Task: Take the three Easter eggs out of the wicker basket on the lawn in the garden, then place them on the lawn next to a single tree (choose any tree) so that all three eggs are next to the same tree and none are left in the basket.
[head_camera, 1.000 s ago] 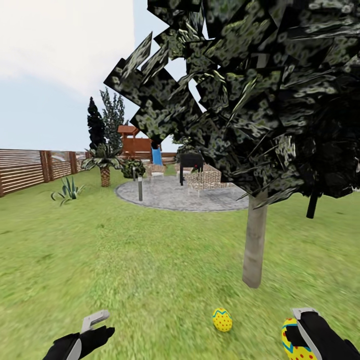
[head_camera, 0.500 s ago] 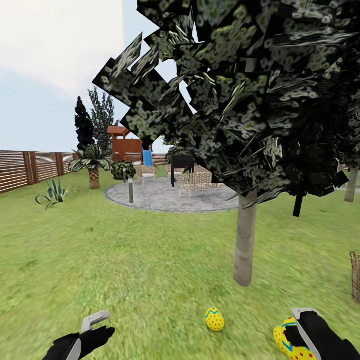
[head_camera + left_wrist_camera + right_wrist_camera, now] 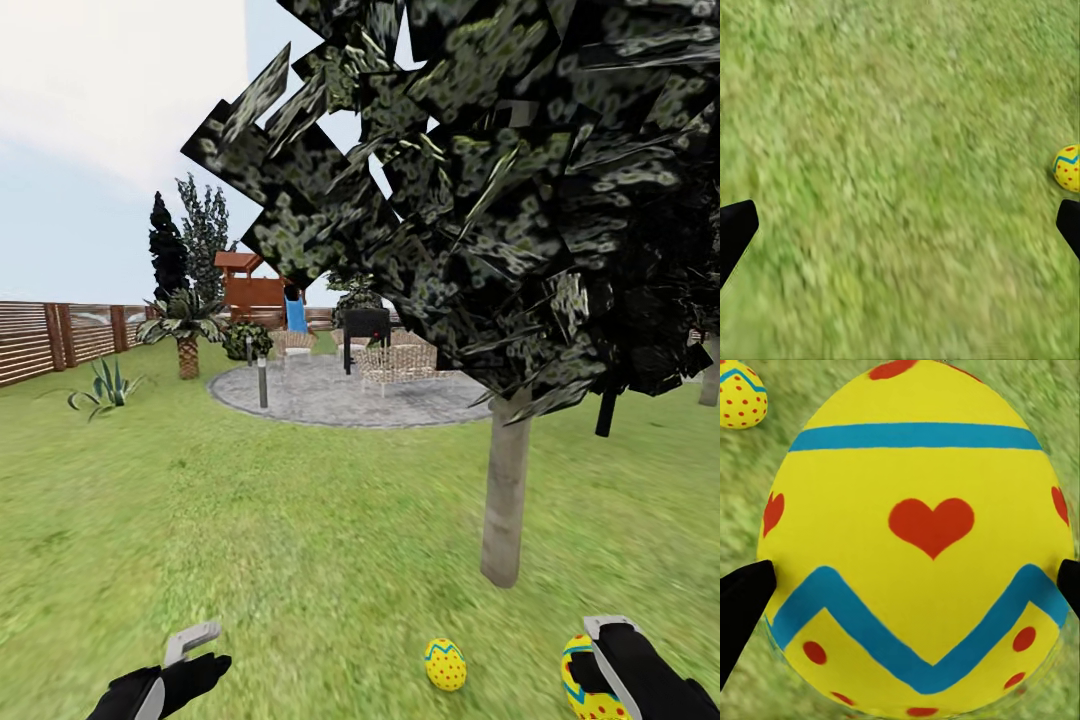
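Easter egg (image 3: 916, 540) in right hand (image 3: 608, 672)

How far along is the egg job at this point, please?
One egg already lies on the lawn near the tree. The right claw holds a second egg, not yet set down. The left claw is open and holds nothing. The third egg's whereabouts can't be told.

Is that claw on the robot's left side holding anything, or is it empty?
Empty and open. The left gripper shows its two fingers spread wide apart with only lawn between them.
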